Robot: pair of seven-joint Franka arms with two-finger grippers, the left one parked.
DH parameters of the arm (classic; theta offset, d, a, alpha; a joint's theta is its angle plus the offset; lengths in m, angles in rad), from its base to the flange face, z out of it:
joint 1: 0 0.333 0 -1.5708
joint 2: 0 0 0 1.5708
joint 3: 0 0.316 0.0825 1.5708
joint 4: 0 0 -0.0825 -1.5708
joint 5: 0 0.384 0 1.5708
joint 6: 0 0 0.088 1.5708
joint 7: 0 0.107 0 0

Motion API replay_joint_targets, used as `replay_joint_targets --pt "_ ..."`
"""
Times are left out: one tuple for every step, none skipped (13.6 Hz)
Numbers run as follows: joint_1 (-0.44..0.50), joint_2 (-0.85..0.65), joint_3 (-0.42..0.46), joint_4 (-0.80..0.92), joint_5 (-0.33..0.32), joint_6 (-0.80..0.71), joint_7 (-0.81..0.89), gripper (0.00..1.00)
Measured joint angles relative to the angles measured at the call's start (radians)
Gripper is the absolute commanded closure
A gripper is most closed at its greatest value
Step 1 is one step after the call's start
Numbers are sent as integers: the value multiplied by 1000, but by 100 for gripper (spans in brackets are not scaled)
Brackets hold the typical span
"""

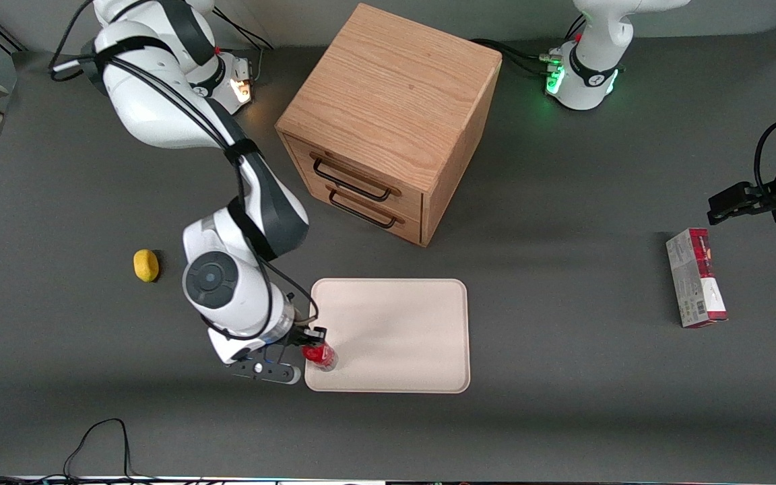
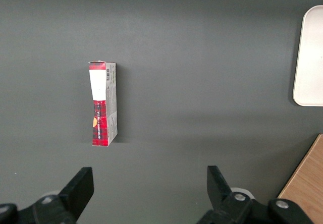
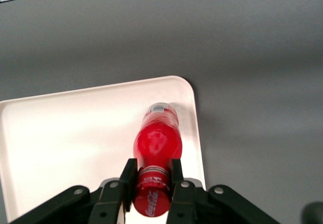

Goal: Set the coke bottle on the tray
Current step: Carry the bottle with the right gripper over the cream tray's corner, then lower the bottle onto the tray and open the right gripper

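Front view gives me the tray (image 1: 395, 330) near the table's front edge, and the bottle (image 1: 321, 356) sits over the tray's corner nearest the working arm. My gripper (image 3: 152, 182) pinches the bottle (image 3: 157, 143) at its neck. I judge carrying done; lowering, if still needed, and release remain.

A robotics lab: 2 Franka arms mounted on a grey table (image 1: 563, 404).

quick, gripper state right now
Gripper: shut on the coke bottle, gripping just below its cap, over the tray at the corner nearest the front camera.
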Motion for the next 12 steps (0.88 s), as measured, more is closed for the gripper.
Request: replay_joint_targets --pt "1 15 0 1 -14 12 0 100" --pt "1 19 -1 12 -18 15 0 100" --pt "0 20 -2 14 -20 15 0 100" --pt "0 22 -4 15 -20 15 0 100" --pt "0 23 -4 16 -21 16 0 100" --pt "0 24 -4 17 -21 16 0 100" --pt "0 24 -4 18 -21 16 0 100" --pt "0 24 -4 18 -21 16 0 1" --pt "0 24 -4 18 -21 16 0 0" --pt "0 25 -4 18 -22 16 0 0" --pt "0 25 -4 19 -23 16 0 0" --pt "0 25 -4 21 -24 16 0 0"
